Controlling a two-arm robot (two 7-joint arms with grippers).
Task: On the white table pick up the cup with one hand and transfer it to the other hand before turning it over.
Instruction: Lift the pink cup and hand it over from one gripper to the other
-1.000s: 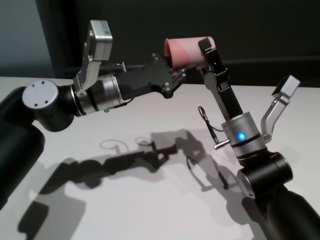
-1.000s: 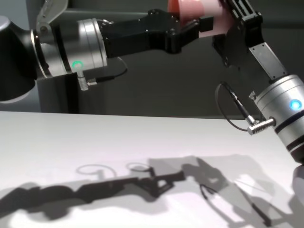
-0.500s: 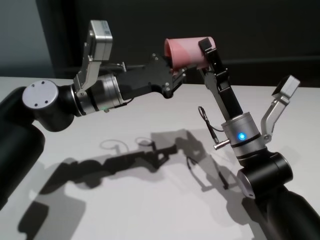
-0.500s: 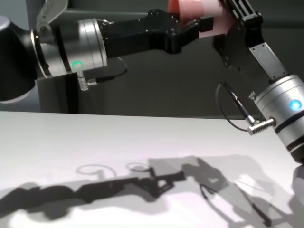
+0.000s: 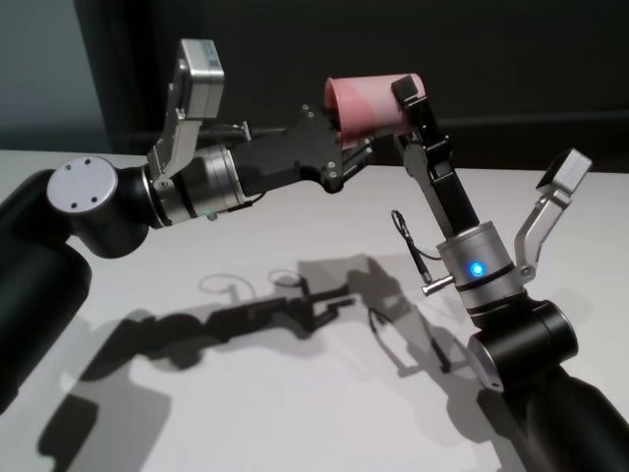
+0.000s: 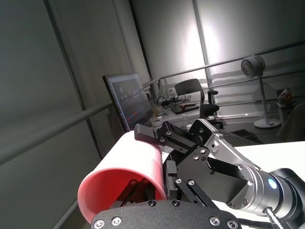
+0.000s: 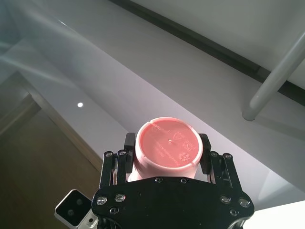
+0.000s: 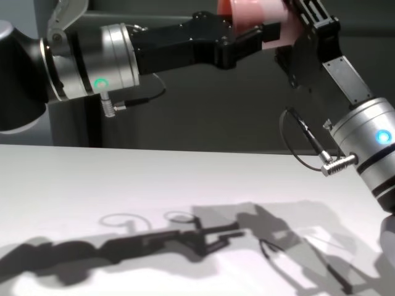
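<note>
I have the cup (image 5: 369, 103) sideways above the white table (image 5: 295, 393), right gripper (image 5: 405, 98) pinching its base while the left gripper (image 5: 346, 147) loosens at the rim for handover.

Head looks down, chest level; wrists close; all share cup (image 5: 369, 103).

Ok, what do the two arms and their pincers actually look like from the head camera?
Both arms are glossy black with brushed silver wrist cuffs. The left pincer and right pincer are matte black linkage fingers studded with small screws. The right cuff carries a glowing blue light, a thin black cable loop and a silver plug; the left cuff's light shows green in the chest view. Each wrist has a silver bracketed camera.
</note>
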